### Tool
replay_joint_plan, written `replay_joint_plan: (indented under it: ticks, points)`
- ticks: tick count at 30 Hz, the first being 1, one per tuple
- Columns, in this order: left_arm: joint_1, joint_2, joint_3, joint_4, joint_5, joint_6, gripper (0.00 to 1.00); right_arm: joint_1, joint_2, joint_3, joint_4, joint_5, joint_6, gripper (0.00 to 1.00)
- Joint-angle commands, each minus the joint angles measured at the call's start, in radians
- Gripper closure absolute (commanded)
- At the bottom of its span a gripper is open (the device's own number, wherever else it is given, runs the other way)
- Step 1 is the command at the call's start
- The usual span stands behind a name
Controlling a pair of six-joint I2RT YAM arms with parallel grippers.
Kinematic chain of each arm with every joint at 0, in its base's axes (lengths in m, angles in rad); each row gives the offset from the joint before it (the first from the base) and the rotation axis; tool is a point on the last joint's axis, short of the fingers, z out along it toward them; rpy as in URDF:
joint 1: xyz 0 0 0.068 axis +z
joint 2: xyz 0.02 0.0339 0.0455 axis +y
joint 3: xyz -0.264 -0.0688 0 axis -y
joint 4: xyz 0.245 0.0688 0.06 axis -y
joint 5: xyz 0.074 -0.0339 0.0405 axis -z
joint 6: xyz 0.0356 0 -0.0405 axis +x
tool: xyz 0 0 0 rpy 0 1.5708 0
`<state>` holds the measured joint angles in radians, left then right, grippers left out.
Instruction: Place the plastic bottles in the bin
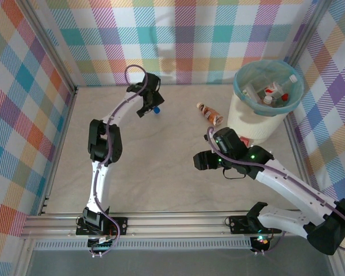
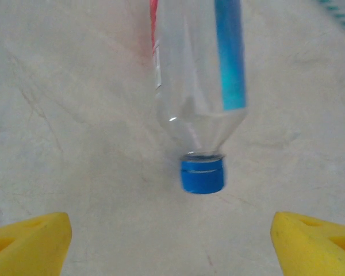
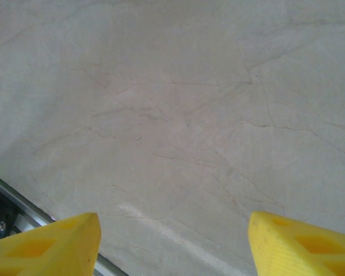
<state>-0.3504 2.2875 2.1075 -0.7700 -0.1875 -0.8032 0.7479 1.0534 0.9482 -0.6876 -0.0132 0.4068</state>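
Toward the upper middle of the overhead frame, I have the left gripper (image 1: 146,108) right at a blue-capped bottle (image 1: 157,109) lying on the table (image 1: 161,184). Its wrist view shows the clear bottle (image 2: 198,86) with its cap toward the camera, centred ahead of the yellow fingers (image 2: 29,238). The jaws are wide apart and touch nothing. At centre right, my right gripper (image 1: 202,161) hovers well above bare table; its wrist view has both fingers (image 3: 302,241) spread apart with nothing between them. A brown bottle (image 1: 209,112) lies on the table just left of the bin (image 1: 239,91), which stands at the upper right. Several bottles (image 1: 273,91) already lie inside the bin.
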Motion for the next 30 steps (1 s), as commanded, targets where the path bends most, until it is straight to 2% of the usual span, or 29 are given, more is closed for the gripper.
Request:
replay_joint_plan:
  ticks: [1, 5, 11, 18, 21, 26, 30]
  points:
    - [0.028, 0.068, 0.1, -0.054, 0.051, 0.008, 0.1, 0.004, 0.005, 0.038, 0.013, -0.029, 0.006, 0.31]
    - [0.043, 0.182, 0.239, -0.13, 0.071, 0.033, 0.1, 0.004, -0.015, 0.031, -0.001, -0.022, 0.004, 0.31]
    - [0.06, 0.24, 0.25, -0.075, 0.132, 0.07, 0.11, 0.004, -0.036, 0.02, -0.007, -0.011, 0.0, 0.31]
    - [0.062, 0.298, 0.31, -0.081, 0.136, 0.145, 0.14, 0.003, -0.023, 0.028, -0.007, -0.022, 0.001, 0.31]
    - [0.063, 0.325, 0.339, -0.084, 0.144, 0.174, 0.21, 0.004, -0.02, 0.032, -0.011, -0.024, 0.004, 0.31]
    - [0.067, 0.342, 0.345, -0.076, 0.182, 0.199, 0.41, 0.004, -0.024, 0.033, -0.02, -0.022, 0.012, 0.31]
    - [0.068, 0.342, 0.345, -0.082, 0.197, 0.206, 0.52, 0.004, -0.025, 0.037, -0.02, -0.023, 0.02, 0.32]
